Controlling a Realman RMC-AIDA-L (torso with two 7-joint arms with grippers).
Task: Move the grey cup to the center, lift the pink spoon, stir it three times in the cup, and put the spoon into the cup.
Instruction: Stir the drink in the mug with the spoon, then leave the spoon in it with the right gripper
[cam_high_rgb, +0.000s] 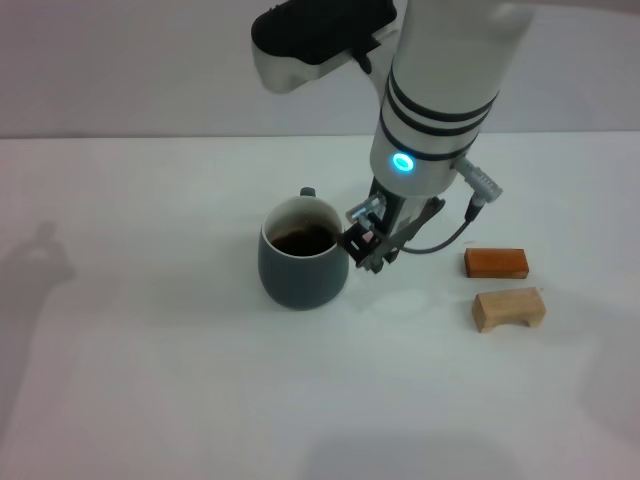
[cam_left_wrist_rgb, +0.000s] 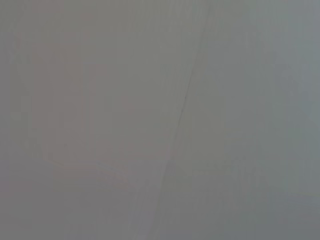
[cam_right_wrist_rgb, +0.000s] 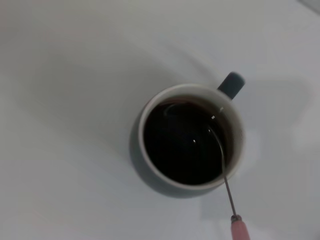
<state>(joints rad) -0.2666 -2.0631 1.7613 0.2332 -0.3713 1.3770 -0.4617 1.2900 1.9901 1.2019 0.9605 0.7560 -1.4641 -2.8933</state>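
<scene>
Wooden blocks: You see a tan arch block (cam_high_rgb: 509, 309) low on the right of the head view, and an orange block (cam_high_rgb: 495, 263) just above it. Both sit well apart from the cup, out of the way.
Right gripper: Your right gripper (cam_high_rgb: 372, 243) is mid-frame, just beside the cup's right rim. Its fingers look pinched on the spoon's pink end, tilted so the bowl can dip in.
Pink spoon: The pink spoon (cam_right_wrist_rgb: 224, 177) leans over the rim, its metal bowl down in the dark drink, likely for stirring.
Grey cup: The grey cup (cam_high_rgb: 302, 272) stands upright near the middle of the white table (cam_high_rgb: 150, 380), handle pointing to the back.
Left gripper: You cannot see it; its wrist camera shows only plain grey.
</scene>
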